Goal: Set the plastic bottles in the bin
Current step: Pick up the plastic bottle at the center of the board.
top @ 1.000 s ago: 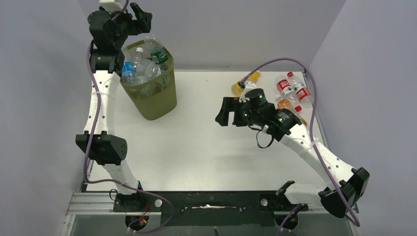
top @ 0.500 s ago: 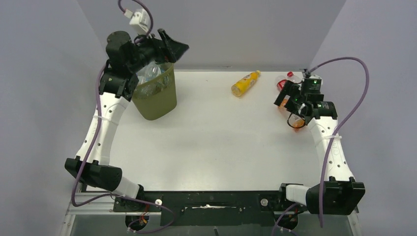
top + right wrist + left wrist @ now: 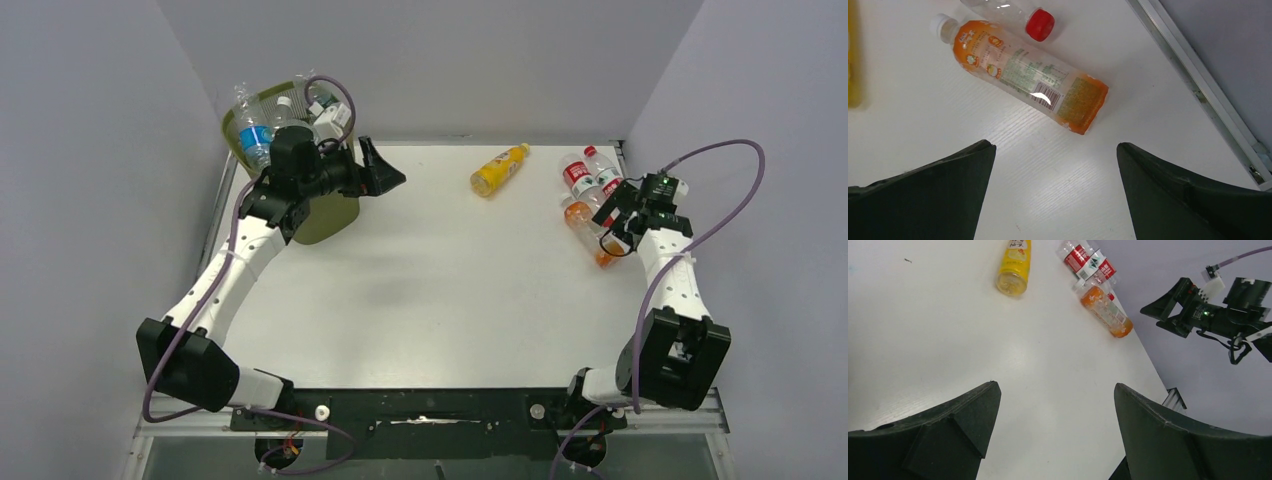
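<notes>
Right now neither arm is carrying anything. The right gripper (image 3: 1055, 150) has its jaws spread wide, with nothing between them, above the orange bottle (image 3: 1028, 75), which lies on its side on the white table (image 3: 430, 290) near the right edge. Just beyond it sits a clear bottle with a red cap (image 3: 1040, 24). From overhead I count two red-labelled bottles (image 3: 592, 178) side by side there, and a yellow bottle (image 3: 498, 170) lying well apart towards the middle of the far edge. The left gripper (image 3: 385, 175) is also wide open and empty, poised beside the olive mesh bin (image 3: 335, 215) at the far left. The bin already holds a pile of bottles up to its rim.

I judge the orange bottle to be light and thin-walled. It should give under a hard squeeze, and its slick film label could let it slide. I can't tell whether any liquid is left inside. The cap end is narrow and would pivot in the jaws, so I'd take it across the middle of the labelled body. It lies diagonally to my fingers, so I'd turn the wrist first to square the jaws across its long axis. Closing should be gentle, as a nudge may roll it into its neighbour.
</notes>
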